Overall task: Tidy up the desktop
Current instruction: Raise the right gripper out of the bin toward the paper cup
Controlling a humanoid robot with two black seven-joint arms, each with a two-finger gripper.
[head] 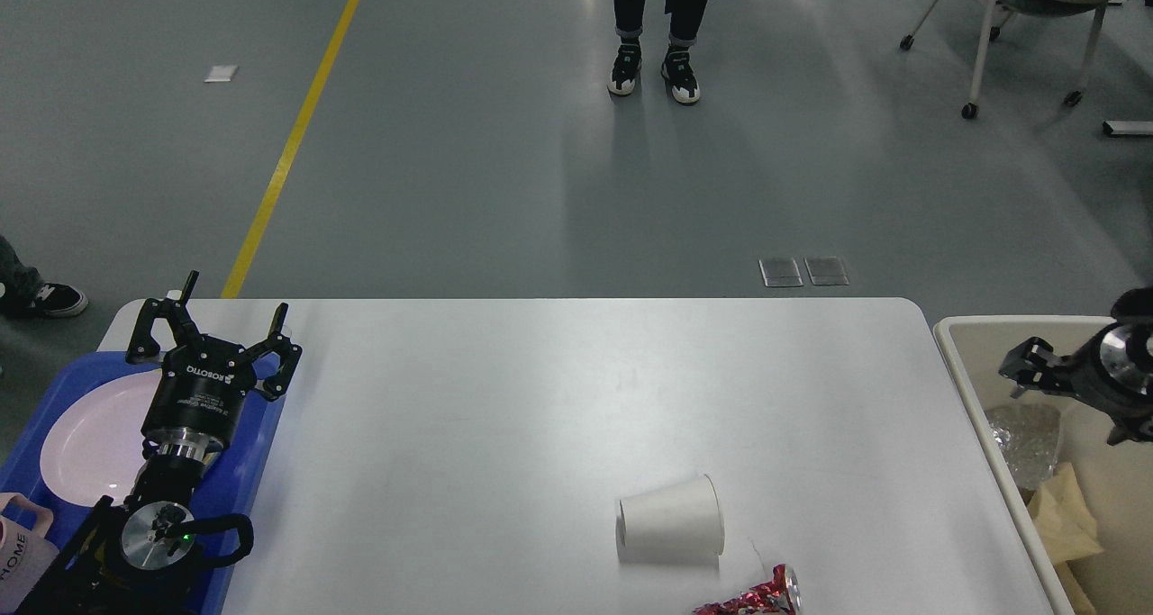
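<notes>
The white desktop point(504, 390) holds a white paper cup point(671, 529) lying on its side at the front right. A crushed red shiny can point(755, 597) lies just in front of the cup, at the view's bottom edge. My left gripper point(232, 302) is open and empty, hovering over the far right corner of the blue tray point(257, 457). My right gripper point(1027, 370) hangs over the cream bin point(968, 372) at the right edge. Its fingers are spread open.
The blue tray holds a pale pink plate point(86, 439) and a pink mug point(22, 552) marked HOME. The bin holds crumpled foil point(1027, 439) and brown paper point(1067, 511). A person's legs point(653, 21) stand on the floor beyond the table; a chair point(1027, 21) is at far right.
</notes>
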